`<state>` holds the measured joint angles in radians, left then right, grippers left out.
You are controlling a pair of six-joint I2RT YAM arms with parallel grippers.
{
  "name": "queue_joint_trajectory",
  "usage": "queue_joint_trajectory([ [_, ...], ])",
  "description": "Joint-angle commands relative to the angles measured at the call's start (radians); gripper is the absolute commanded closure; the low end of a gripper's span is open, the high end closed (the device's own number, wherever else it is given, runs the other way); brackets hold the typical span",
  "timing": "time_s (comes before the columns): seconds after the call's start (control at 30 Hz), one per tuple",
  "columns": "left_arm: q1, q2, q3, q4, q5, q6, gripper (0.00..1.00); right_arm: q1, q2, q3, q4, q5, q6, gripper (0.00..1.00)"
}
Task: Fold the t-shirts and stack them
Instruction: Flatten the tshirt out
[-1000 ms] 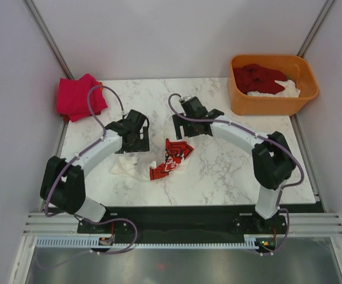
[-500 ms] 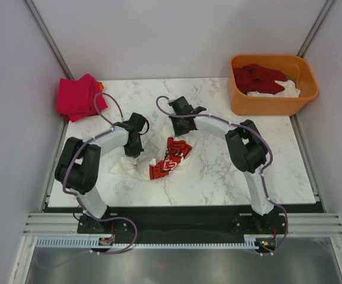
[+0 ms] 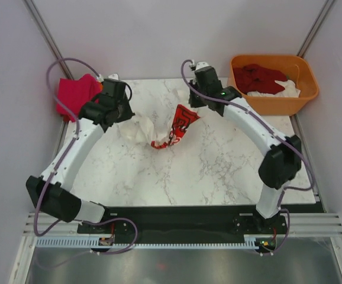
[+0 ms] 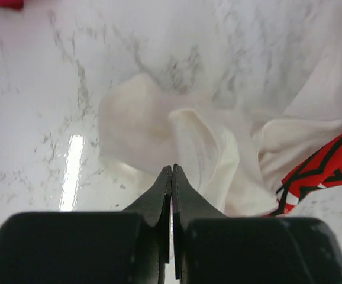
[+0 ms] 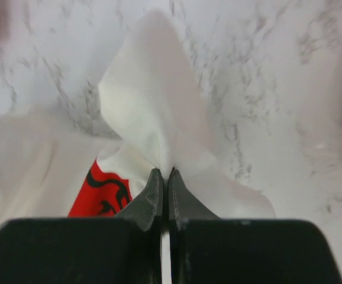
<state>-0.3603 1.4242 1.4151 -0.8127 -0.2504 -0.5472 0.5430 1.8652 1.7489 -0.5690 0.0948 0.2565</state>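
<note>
**Top view.** Spreading step, the first stage of a fold. The white t-shirt (image 3: pixel 140 127), with its red print (image 3: pixel 180 121), is strung in a crumpled sag between both arms over the far half of the marble table (image 3: pixel 218 171).

The left gripper (image 3: pixel 125 116) is pressed together on a fold of white cloth. The right gripper (image 3: pixel 192 105) likewise pinches a peaked white corner (each wrist view shows the jaws meeting with cloth caught at their tips).

From the left gripper the shirt falls away toward 4 o'clock, and from the right gripper toward 8 o'clock. Its lowest bunch hangs between them, and contact with the marble cannot be told.

The next move probably calls for drawing the two pinched points apart, then laying the shirt flat. The pinches may not be matching corners, so a twist is the likely hazard.

A pink-red t-shirt (image 3: pixel 73 96) lies at the table's 10 o'clock corner. The orange tub (image 3: pixel 265 106) at 2 o'clock holds dark red and white t-shirts (image 3: pixel 260 78), not yet folded.
</note>
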Motion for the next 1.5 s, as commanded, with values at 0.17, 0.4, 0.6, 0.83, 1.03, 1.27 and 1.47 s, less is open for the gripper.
queue_joint_trajectory([
  [0.17, 0.006, -0.363, 0.048, -0.169, -0.018, 0.044, 0.98, -0.012, -0.659, -0.381, 0.023, 0.221, 0.101, 0.68],
  [0.4, 0.006, -0.679, -0.408, -0.213, 0.043, -0.086, 0.00, -0.011, -1.032, -0.891, -0.038, 0.281, 0.305, 0.02],
  [0.6, 0.004, -0.605, -0.441, -0.168, 0.127, -0.076, 0.08, -0.011, -0.940, -0.821, -0.092, 0.339, 0.257, 0.02],
  [0.83, -0.029, -0.419, -0.430, 0.047, 0.235, -0.063, 0.12, -0.011, -0.890, -0.874, -0.026, 0.275, 0.244, 0.02],
  [1.03, -0.195, -0.199, -0.352, 0.152, 0.211, -0.063, 0.25, -0.011, -0.830, -0.890, -0.006, 0.236, 0.213, 0.02],
  [1.27, -0.472, 0.028, -0.228, 0.245, 0.180, -0.158, 0.25, -0.011, -0.848, -0.939, 0.000, 0.267, 0.216, 0.02],
  [1.47, -0.641, 0.271, -0.067, 0.257, 0.099, -0.119, 0.20, -0.052, -0.847, -0.933, -0.066, 0.390, 0.264, 0.02],
])
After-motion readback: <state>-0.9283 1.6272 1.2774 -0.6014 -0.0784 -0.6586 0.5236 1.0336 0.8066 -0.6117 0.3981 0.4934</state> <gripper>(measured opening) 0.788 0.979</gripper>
